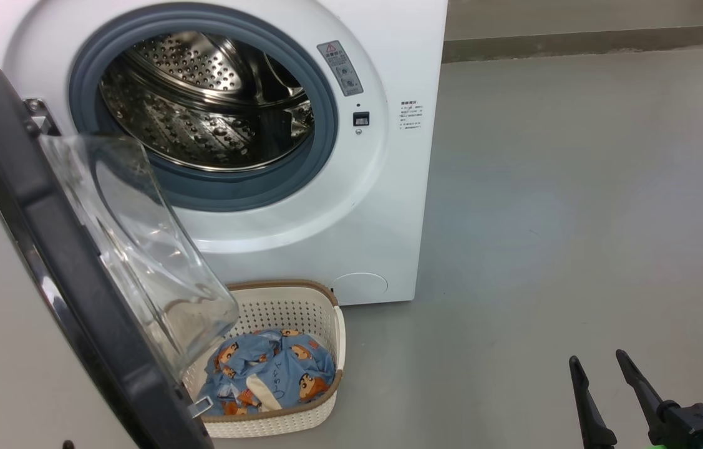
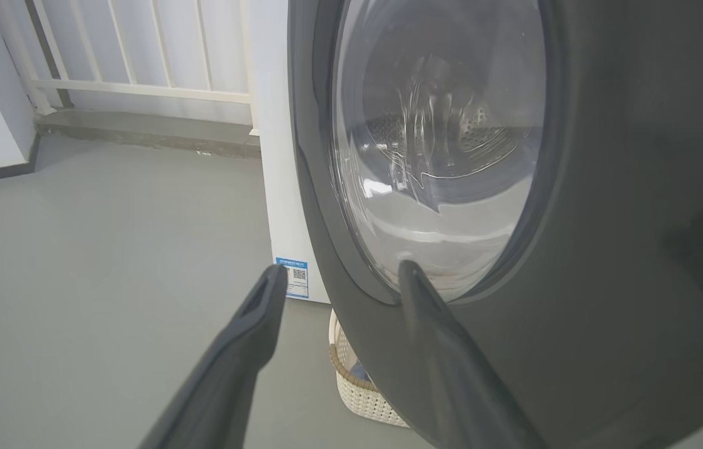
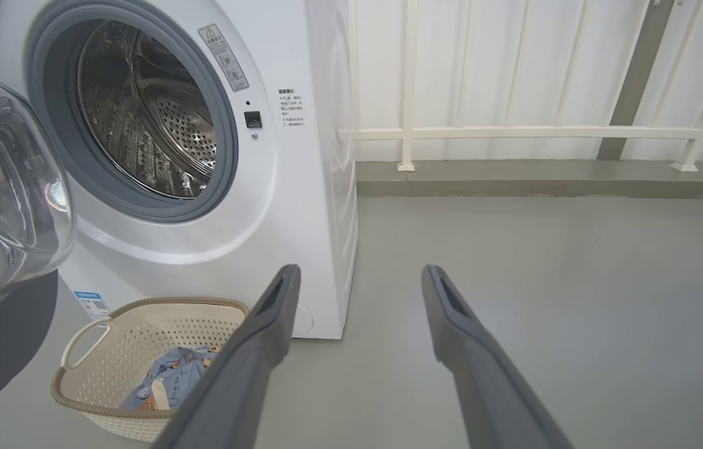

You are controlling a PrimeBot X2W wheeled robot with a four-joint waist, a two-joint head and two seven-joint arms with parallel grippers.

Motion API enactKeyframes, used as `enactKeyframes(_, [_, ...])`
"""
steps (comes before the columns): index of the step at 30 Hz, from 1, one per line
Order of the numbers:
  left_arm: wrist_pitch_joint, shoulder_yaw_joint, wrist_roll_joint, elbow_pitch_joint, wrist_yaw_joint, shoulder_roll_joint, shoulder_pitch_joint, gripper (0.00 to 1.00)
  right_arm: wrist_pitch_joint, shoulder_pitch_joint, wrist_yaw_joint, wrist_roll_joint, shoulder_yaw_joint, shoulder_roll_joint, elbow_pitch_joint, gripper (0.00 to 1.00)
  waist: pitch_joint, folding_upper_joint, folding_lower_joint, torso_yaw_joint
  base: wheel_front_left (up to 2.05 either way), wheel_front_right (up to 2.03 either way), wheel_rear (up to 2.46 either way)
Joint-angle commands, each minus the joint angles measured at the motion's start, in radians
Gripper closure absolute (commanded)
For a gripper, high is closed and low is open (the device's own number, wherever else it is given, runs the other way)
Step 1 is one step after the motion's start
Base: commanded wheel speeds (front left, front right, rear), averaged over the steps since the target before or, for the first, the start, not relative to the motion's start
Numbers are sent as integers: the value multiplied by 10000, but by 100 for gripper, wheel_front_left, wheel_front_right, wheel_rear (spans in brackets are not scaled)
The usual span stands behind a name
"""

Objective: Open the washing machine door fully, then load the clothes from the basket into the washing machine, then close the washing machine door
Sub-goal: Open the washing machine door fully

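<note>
My right claw [image 1: 596, 358], spread and empty at lower right, is nearer the clothes [image 1: 270, 371], which lie to its left in the basket [image 1: 292, 307].

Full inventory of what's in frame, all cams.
washing machine: one, white, ahead on the floor
washing machine door: one, black rim, clear glass, swung open at left
drum: one, steel, inside the opening
basket: one, cream, brown rim, on the floor below the door
clothes: one bundle, light blue, orange print, in the basket
label sticker: one, blue, low on the machine's front
railing: one, white, behind
left gripper: dark, open, at the door's outer face
right gripper: dark, open, over floor
</note>
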Motion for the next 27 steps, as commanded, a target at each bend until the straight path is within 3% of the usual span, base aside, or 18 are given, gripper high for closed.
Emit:
enactKeyframes(1, [-67, 281, -142, -205, -49, 118, -288, 100, -120, -151, 16, -76, 221, -75, -221, 0, -2, 0, 0, 1, 0, 0, 0])
enactKeyframes(12, [-67, 430, -303, -79, -56, 118, -345, 100, -120, -146, 16, -79, 214, -84, -262, 0, 13, 0, 0, 35, 0, 0, 0])
enactKeyframes(15, [-67, 804, -217, -383, 314, 118, -526, 100, -120, -134, 16, -113, 209, -70, -285, 0, 36, 0, 0, 81, 0, 0, 0])
enactKeyframes(21, [-67, 1393, -31, -3158, 1237, 118, -1370, 100, -120, -48, 16, -112, 139, -53, -277, 0, -9, 0, 0, 290, 0, 0, 0])
enactKeyframes(27, [-67, 387, 617, -6249, 741, 118, -1903, 100, -120, -60, 16, -125, 267, -57, -237, 0, -88, 0, 0, 453, 0, 0, 0])
